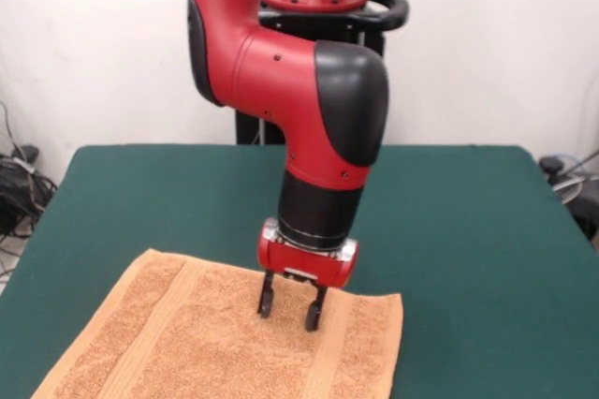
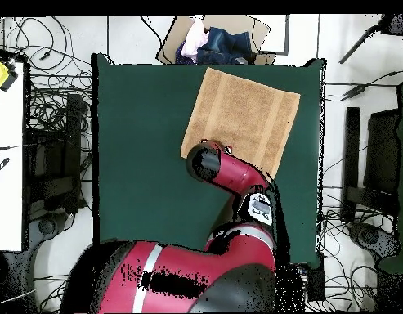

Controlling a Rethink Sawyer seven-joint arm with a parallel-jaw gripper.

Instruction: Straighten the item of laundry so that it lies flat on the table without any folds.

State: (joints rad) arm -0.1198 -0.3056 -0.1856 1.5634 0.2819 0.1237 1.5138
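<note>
One towel [image 1: 225, 343] lies spread on the worktop [image 1: 468, 230], at the edge opposite the pedestal; in the overhead view it sits rotated relative to the worktop edges [image 2: 241, 110]. Two flat woven bands run across it. One red and black arm [image 1: 299, 90] reaches down over the towel's pedestal-side edge. The hand [image 1: 291, 306] is open, its two fingers spread apart with their tips at the towel surface. The worktop is dark green. A white wall stands behind the pedestal. Cables [image 2: 49, 106] lie on the floor around the worktop, and a box of clothing [image 2: 212, 41] stands beyond the towel's side.
</note>
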